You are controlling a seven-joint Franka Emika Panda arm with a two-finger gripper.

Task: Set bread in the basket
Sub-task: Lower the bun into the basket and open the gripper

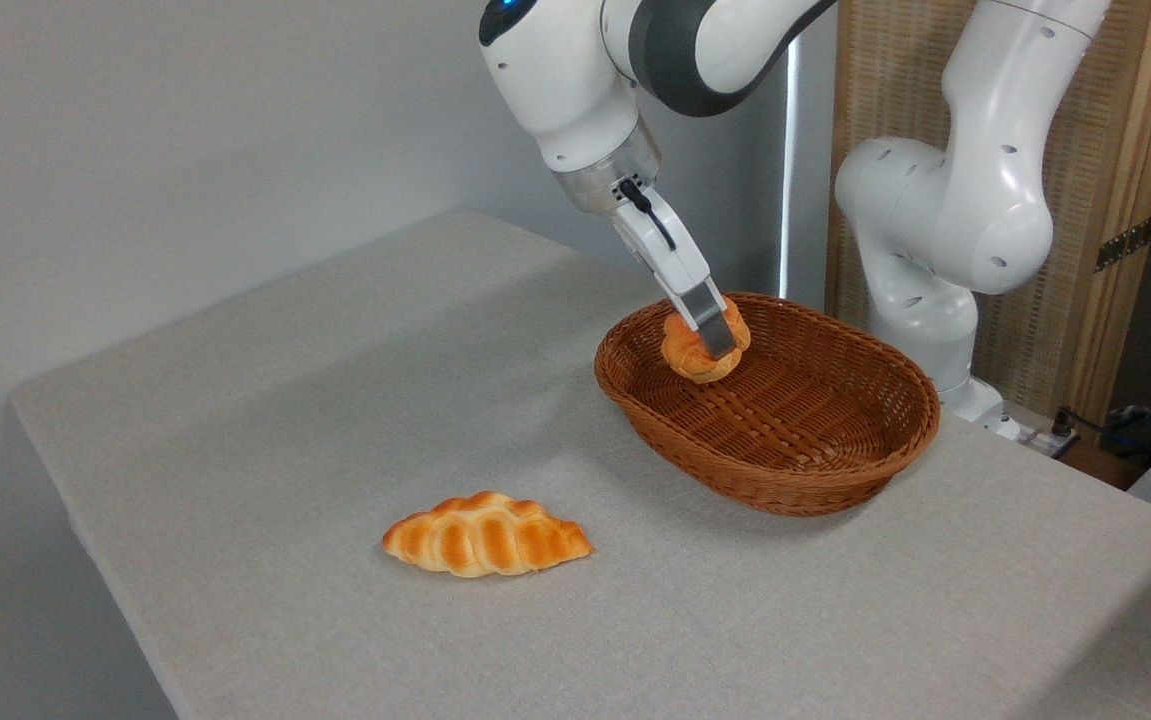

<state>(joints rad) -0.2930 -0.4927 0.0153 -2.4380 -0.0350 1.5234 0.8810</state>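
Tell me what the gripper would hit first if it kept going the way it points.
The gripper, shut on the bun, points down and right into the basket. It would probably meet the woven basket floor first, though depth is hard to judge.

woven wicker basket (795, 470); matt cloth table (335, 400); glossy bread (692, 357).

Loads of open tabletop (265, 420) across the left and lower part of the frame; only the braided loaf (486, 534) lies there, lower middle. Right of center the basket (815, 470) takes up the space, its raised rim walling it in. The gripper (713, 338) with the bread (692, 357) fills the basket's upper-left end. The arm's base (945, 260) blocks the upper right.
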